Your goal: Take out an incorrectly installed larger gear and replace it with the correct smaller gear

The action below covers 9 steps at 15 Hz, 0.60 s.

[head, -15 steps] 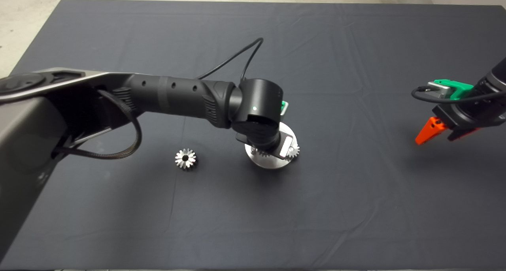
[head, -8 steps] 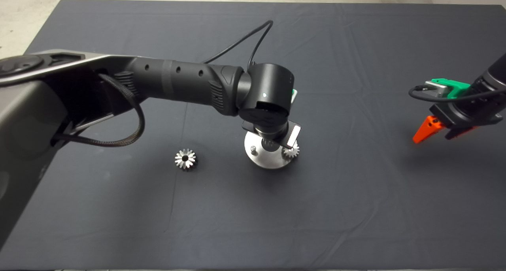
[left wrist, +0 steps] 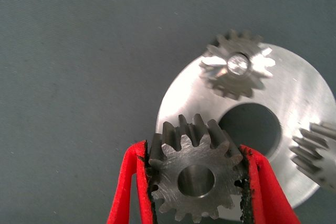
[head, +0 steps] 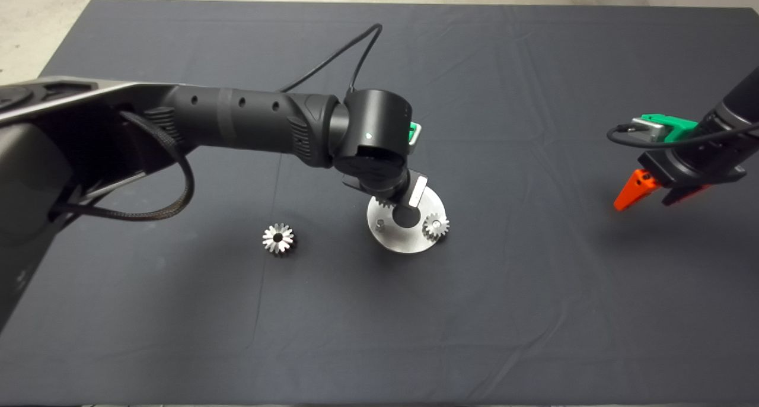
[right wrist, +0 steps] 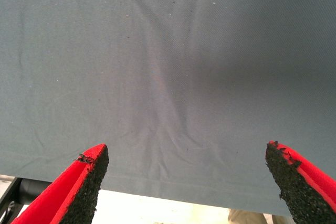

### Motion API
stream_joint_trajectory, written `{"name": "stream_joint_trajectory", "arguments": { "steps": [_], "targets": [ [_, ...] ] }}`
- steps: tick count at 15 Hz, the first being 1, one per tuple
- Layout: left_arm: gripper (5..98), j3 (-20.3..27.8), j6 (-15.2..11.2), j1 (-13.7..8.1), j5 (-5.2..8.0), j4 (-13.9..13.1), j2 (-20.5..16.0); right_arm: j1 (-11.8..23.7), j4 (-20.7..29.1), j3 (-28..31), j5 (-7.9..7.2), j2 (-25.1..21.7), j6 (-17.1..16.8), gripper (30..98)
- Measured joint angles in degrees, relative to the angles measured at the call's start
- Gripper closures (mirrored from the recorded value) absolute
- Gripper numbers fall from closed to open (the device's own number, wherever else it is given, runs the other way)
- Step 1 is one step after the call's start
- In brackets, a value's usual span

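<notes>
Holding the smaller gear [left wrist: 195,177] pinched flat between its red fingers, the left gripper [left wrist: 193,153] hovers at the edge of the plate [head: 409,245].

The one bare peg [head: 380,223] seems to sit just beside the gear's bore, though the wrist view hides it. The larger gear [head: 277,239] lies off the plate on the mat, well apart. The right gripper [head: 652,196] waits far right, fingers spread.
</notes>
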Motion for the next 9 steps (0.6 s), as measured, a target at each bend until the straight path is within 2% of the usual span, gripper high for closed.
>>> {"name": "stream_joint_trajectory", "arguments": {
  "steps": [4, 9],
  "targets": [
    [80.3, 0.8, -1.7, 1.6, -0.02, 0.9, -1.0, 0.0, 0.0, -0.8, 0.00, 0.0, -0.1, 49.3],
    [80.3, 3.7, -3.1, 1.8, 0.00, 1.2, -2.0, 0.0, 0.0, -2.0, 0.00, 0.5, -0.2, 49.3]
  ]
}}
